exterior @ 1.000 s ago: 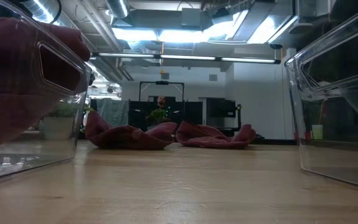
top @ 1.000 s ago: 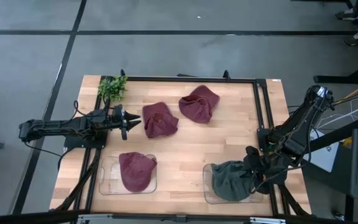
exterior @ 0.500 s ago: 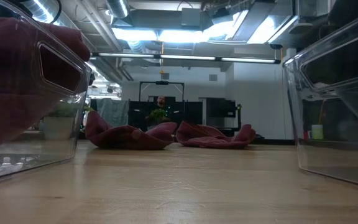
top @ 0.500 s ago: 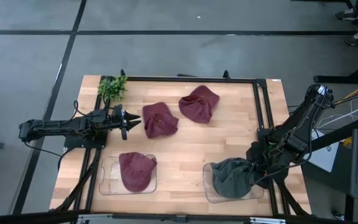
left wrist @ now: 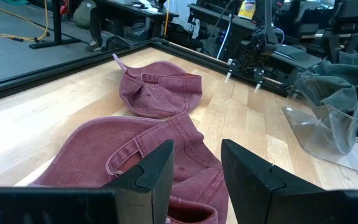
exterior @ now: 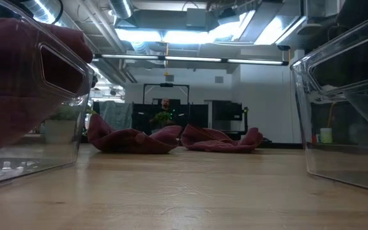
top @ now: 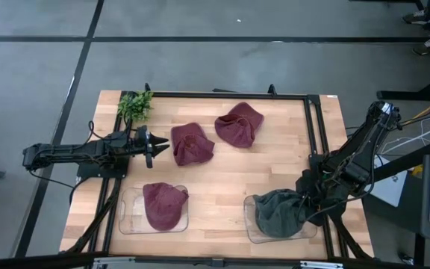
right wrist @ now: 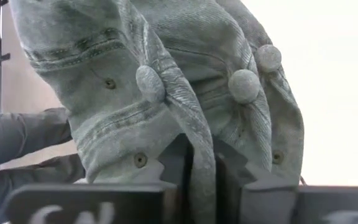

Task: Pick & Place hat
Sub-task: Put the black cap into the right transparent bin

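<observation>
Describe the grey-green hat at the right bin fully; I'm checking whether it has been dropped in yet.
The grey-green hat is washed denim-like cloth with stitched seams, eyelets and fabric-covered buttons; there seem to be at least two hats bunched together. It lies crumpled in the clear bin at the table's front right, spilling over the rim. The right gripper is at its edge, a fold of cloth between the jaws, so it is not released.
</observation>
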Controlling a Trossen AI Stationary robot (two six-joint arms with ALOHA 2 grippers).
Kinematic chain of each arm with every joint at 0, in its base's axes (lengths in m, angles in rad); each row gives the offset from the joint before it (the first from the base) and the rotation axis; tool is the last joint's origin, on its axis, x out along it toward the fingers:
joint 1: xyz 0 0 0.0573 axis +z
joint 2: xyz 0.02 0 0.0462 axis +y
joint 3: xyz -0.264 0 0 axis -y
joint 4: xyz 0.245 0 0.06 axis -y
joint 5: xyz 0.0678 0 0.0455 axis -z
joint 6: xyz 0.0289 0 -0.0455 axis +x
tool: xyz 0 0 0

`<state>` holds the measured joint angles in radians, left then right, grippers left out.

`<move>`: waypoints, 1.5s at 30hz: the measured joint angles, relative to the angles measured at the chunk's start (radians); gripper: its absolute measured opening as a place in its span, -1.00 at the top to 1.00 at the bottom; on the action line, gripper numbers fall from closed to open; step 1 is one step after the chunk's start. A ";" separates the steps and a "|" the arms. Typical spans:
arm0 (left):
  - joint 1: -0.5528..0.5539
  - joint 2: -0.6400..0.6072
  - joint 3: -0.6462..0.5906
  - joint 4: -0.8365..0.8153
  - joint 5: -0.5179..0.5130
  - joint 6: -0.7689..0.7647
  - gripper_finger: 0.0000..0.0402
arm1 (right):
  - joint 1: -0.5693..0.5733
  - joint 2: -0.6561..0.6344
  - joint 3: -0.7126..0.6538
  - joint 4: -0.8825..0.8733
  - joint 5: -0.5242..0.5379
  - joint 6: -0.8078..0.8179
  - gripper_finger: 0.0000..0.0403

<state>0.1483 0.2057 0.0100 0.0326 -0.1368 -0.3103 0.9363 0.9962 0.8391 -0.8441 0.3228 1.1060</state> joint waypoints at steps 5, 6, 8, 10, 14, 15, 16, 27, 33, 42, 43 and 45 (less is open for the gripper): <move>0.000 0.000 0.000 0.000 0.000 0.000 0.35 | -0.010 -0.001 0.000 0.000 0.044 -0.065 0.41; 0.000 0.000 0.000 0.000 0.000 0.000 0.35 | -0.013 -0.003 0.000 0.000 0.058 -0.078 0.35; 0.000 0.000 0.000 0.000 0.000 0.000 0.35 | -0.021 -0.011 0.001 -0.001 0.069 -0.111 0.25; 0.000 0.000 0.000 0.000 0.000 0.000 0.35 | -0.032 -0.015 0.016 -0.018 0.070 -0.130 0.17; 0.000 0.000 0.000 0.000 0.000 0.000 0.35 | -0.040 -0.026 0.056 -0.091 0.084 -0.153 0.09; 0.000 0.000 0.000 0.000 0.000 0.000 0.35 | -0.042 -0.028 0.067 -0.112 0.094 -0.158 0.08; 0.000 0.000 0.000 0.000 0.000 0.000 0.35 | -0.042 -0.030 0.079 -0.134 0.107 -0.166 0.08; 0.000 0.000 0.000 0.000 0.000 0.000 0.35 | -0.046 -0.030 0.228 -0.195 0.266 -0.244 0.23; 0.000 0.000 0.000 0.000 0.000 0.000 0.35 | -0.045 -0.020 0.229 -0.250 0.263 -0.227 0.27; 0.000 0.000 0.000 0.000 0.000 0.000 0.35 | -0.045 0.011 0.229 0.053 0.179 -0.347 0.69; 0.000 0.000 0.000 0.000 0.000 0.000 0.35 | -0.045 0.025 0.229 0.080 0.146 -0.365 0.79; 0.000 0.000 0.000 0.000 0.000 0.000 0.35 | -0.045 0.056 0.229 0.118 0.091 -0.406 0.94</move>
<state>0.1484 0.2056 0.0101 0.0326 -0.1368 -0.3103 0.8913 1.0519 1.0683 -0.7258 0.4139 0.7003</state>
